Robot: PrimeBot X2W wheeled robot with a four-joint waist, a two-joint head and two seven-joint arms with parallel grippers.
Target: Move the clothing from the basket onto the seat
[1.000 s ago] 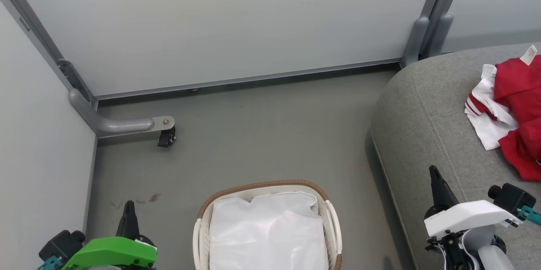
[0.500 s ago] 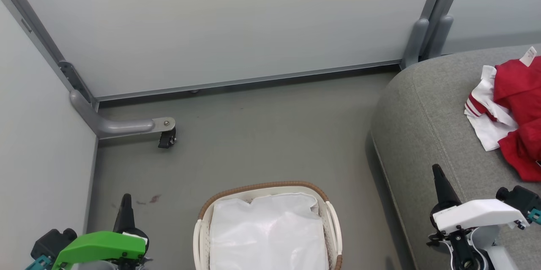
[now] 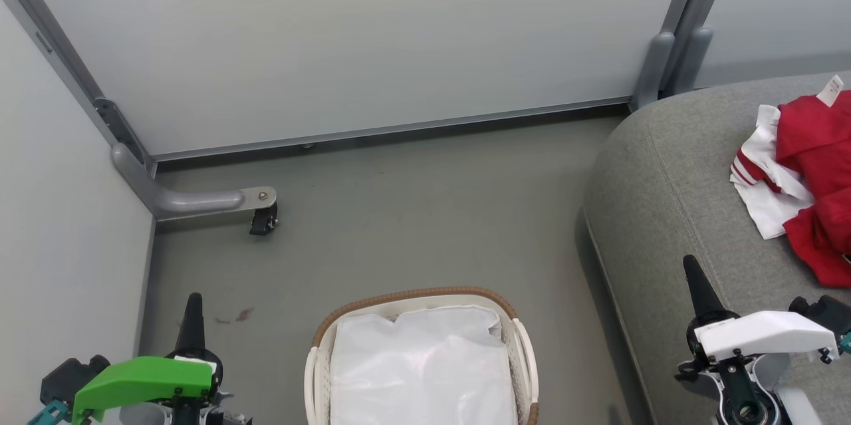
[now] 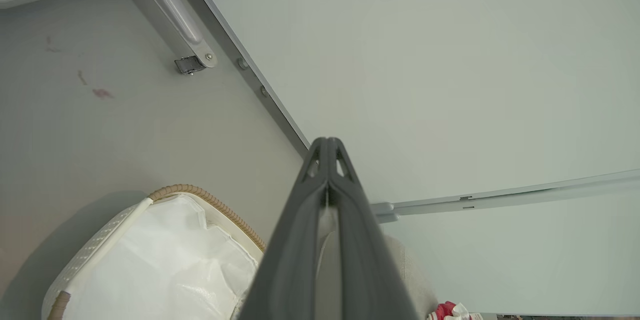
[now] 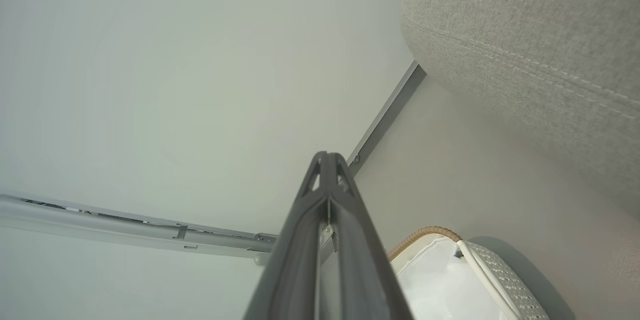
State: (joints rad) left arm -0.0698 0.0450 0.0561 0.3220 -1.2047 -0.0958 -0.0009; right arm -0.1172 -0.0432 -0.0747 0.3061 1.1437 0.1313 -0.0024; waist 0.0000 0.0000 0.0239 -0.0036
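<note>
Head view sets the basket (image 3: 412, 293) at the near middle of the floor (image 3: 412, 212), tan rim on its far side. A white liner (image 3: 422, 372) covers all we can see of its inside. The clothing (image 3: 814, 172) lies on the seat (image 3: 665, 199) at the right edge of the scene: a red heap with a white, red-striped panel on its left side and a white tag (image 3: 831, 89) at its far end. The seat stands to the right of the basket, with a strip of floor between them.

Our left gripper (image 3: 194, 302) hangs at the near left over bare floor, left of the basket and apart from it, pointing toward the far wall panel (image 3: 346, 39). In the left wrist view its dark fingers (image 4: 295, 260) are pressed together at the tip with nothing pinched between them. The basket sits at that view's lower left.

Our right gripper (image 3: 693, 269) hangs at the near right over the near left part of the seat, well apart from the clothing. In the right wrist view its fingers (image 5: 295, 260) also meet at the tip, holding nothing.

A caster (image 3: 262, 219) on a grey bracket stands on the floor at the far left, near the wall panel.
</note>
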